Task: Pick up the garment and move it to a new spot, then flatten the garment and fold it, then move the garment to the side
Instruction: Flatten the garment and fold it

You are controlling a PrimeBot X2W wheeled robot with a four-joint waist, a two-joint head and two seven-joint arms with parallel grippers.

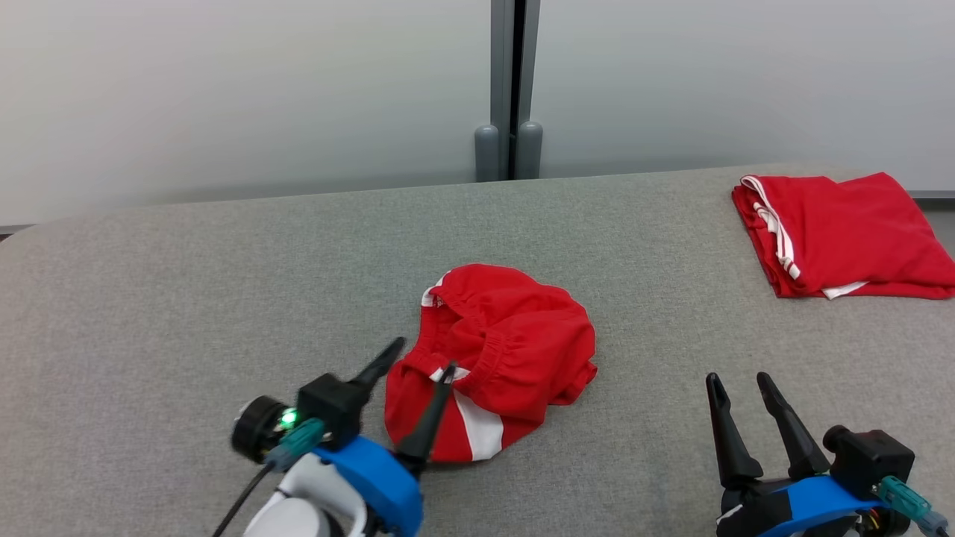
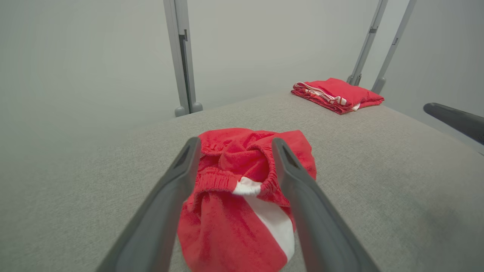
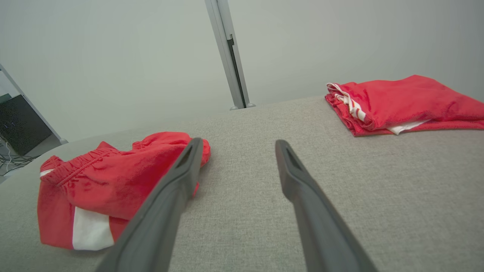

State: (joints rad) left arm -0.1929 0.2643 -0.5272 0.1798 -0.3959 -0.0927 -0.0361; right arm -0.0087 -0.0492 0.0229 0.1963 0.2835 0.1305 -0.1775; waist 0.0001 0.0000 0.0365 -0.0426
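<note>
surface: grey fabric table [image 1: 224, 298] | on it: crumpled red garment [image 1: 507, 350], folded red garment [image 1: 850, 231]

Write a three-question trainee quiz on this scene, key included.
1. True or false: the left end effector is shut on the crumpled garment.
2. Where does the folded garment lie? A) at the far right of the surface; B) under the crumpled garment; C) between the left end effector's fingers.
3. Fill in: the crumpled garment's stripe is ____.

Key: 1 false, it is open; 2 A; 3 white.
</note>
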